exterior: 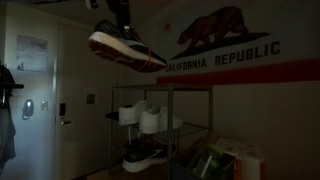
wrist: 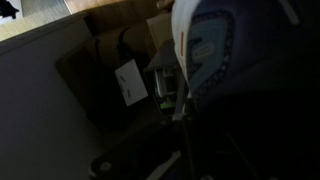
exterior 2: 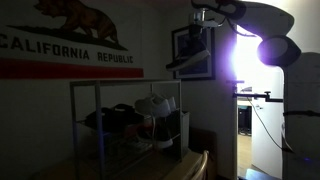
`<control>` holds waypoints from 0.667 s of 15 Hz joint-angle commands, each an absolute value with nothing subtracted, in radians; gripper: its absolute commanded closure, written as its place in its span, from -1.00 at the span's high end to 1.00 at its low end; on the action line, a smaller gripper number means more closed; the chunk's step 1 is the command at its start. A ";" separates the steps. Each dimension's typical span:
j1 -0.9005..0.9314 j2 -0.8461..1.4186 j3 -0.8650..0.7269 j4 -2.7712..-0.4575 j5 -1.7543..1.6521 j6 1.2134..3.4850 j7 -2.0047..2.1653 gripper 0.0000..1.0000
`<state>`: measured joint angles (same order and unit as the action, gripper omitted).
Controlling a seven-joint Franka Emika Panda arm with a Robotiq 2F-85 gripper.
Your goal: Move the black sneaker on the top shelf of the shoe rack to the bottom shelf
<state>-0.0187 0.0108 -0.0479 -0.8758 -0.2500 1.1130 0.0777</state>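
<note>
The black sneaker (exterior: pixel 125 50), with a pale midsole and a red-orange streak, hangs tilted in the air, well above the shoe rack (exterior: pixel 168 125). My gripper (exterior: pixel 120 27) is shut on its collar from above. In an exterior view the sneaker (exterior 2: pixel 188 62) is a dark shape under my gripper (exterior 2: pixel 201 40), above and beyond the end of the rack (exterior 2: pixel 98 120). The top shelf (exterior: pixel 165 89) is bare. The bottom shelf (exterior: pixel 160 166) holds another dark sneaker (exterior: pixel 142 156). In the wrist view the sneaker (wrist: pixel 222 50) fills the upper right; my fingers are lost in the dark.
White bulky shoes (exterior: pixel 148 116) sit on the middle tier, also shown in an exterior view (exterior 2: pixel 155 106). A California Republic flag (exterior: pixel 225 50) hangs on the wall behind the rack. A door (exterior: pixel 35 90) is nearby. Boxes and bags (exterior: pixel 225 160) lie next to the rack.
</note>
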 commanded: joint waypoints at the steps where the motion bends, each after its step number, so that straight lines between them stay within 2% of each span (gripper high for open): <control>1: -0.014 -0.087 -0.043 -0.953 -0.268 1.032 0.056 -0.85; 6: -0.014 -0.198 -0.042 -1.077 -0.261 0.915 0.067 -0.86; 10: -0.005 -0.295 -0.034 -1.303 -0.243 0.879 0.079 -0.87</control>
